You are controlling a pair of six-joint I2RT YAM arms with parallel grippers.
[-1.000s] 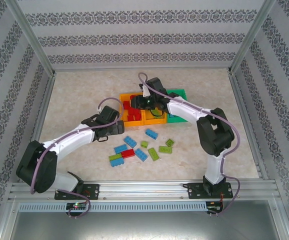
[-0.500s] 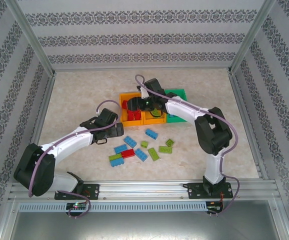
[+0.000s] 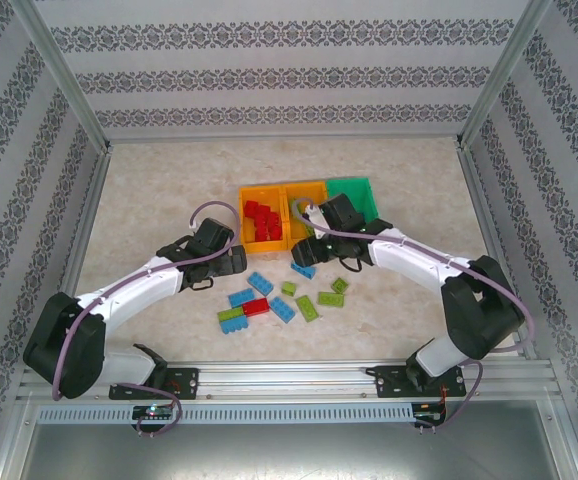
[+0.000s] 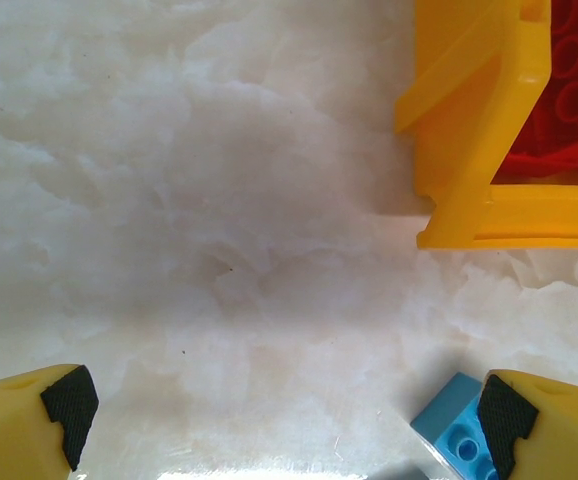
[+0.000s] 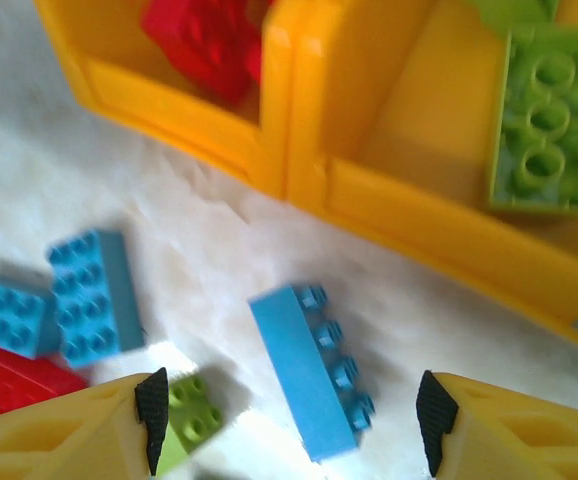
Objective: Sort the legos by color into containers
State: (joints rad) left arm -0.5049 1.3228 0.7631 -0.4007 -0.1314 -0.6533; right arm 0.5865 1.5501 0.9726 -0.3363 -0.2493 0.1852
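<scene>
Left claw (image 4: 284, 415) wide open over desk (image 4: 219, 200), beside orange bin (image 4: 469, 150). Right claw (image 5: 293, 415) open, blue lego (image 5: 309, 370) on the desk below it.

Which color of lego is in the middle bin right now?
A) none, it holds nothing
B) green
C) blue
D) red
B: the right wrist view shows a green lego lying in the middle bin, the orange one beside the bin that holds the red legos.
</scene>
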